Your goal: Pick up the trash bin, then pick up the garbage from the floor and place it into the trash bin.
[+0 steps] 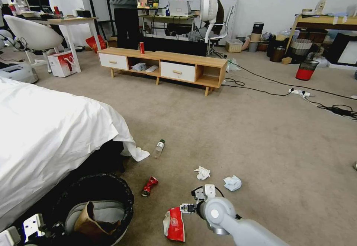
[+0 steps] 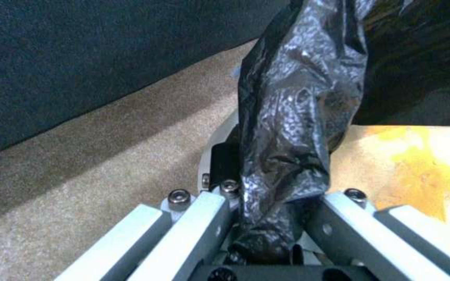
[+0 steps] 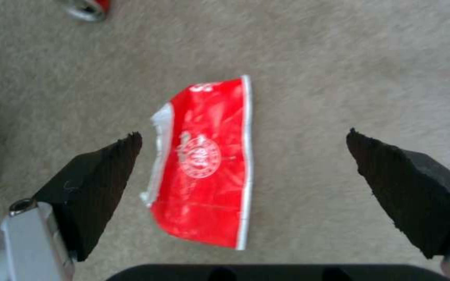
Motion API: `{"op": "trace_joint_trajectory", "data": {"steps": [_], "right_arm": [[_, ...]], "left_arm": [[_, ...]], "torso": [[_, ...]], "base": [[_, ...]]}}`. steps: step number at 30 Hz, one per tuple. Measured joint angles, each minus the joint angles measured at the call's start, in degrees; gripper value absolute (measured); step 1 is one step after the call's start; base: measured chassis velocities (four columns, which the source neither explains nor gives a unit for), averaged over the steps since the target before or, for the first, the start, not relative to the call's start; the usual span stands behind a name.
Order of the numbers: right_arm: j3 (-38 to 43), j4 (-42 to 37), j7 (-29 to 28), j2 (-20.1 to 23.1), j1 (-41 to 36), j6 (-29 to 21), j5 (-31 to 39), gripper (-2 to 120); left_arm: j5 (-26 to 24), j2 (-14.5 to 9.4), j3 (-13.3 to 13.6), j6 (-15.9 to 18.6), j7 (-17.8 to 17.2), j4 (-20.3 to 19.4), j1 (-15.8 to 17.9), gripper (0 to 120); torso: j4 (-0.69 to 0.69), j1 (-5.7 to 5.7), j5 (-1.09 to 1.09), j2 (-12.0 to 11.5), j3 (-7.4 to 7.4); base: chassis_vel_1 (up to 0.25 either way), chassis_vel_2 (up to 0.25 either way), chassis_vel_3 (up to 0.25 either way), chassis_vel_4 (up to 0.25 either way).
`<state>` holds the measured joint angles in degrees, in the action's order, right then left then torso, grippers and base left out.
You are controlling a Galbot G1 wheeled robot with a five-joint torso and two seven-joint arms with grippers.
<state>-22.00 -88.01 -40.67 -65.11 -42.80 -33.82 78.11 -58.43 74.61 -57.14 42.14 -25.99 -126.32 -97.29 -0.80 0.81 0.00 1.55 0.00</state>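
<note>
The trash bin [image 1: 111, 186], lined with a crinkled black bag [image 2: 293, 117], sits at my lower left beside the bed, and a tan paper bag [image 1: 87, 221] lies inside it. My left gripper [image 1: 37, 226] [image 2: 272, 218] is shut on the bin's bagged rim. My right gripper [image 1: 185, 208] [image 3: 243, 134] hangs open just above the red-white packet [image 1: 174, 224] [image 3: 204, 164], which lies on the carpet between its black pads [image 3: 100, 179]. Other garbage lies farther out: a crushed red can [image 1: 148, 185] [image 3: 87, 7], two white tissues [image 1: 202, 172] [image 1: 232, 182] and a clear bottle [image 1: 158, 148].
A bed with a white sheet [image 1: 48, 134] fills the left side. A low wooden cabinet [image 1: 163, 65] with an upright red can [image 1: 141, 47] stands across the room. A red-and-black mesh bin [image 1: 306, 69], a power strip [image 1: 301, 92] and cables lie at the right.
</note>
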Motion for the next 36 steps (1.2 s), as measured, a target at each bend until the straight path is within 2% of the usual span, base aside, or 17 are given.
{"op": "trace_joint_trajectory", "data": {"steps": [10,36], "right_arm": [[-2.6,6.9,2.2,-5.6,1.3,0.2,-2.1,100],[-6.1,21.3,7.0,-11.8,4.5,1.7,-6.2,100]], "left_arm": [[0.0,0.0,0.1,0.0,0.0,0.1,-0.2,1],[0.0,0.3,0.0,0.0,0.2,-0.3,-0.7,1]], "torso": [[0.0,0.0,0.0,0.0,0.0],[0.0,0.0,0.0,0.0,0.0]], "base": [[0.0,0.0,0.0,0.0],[0.0,0.0,0.0,0.0]]}}
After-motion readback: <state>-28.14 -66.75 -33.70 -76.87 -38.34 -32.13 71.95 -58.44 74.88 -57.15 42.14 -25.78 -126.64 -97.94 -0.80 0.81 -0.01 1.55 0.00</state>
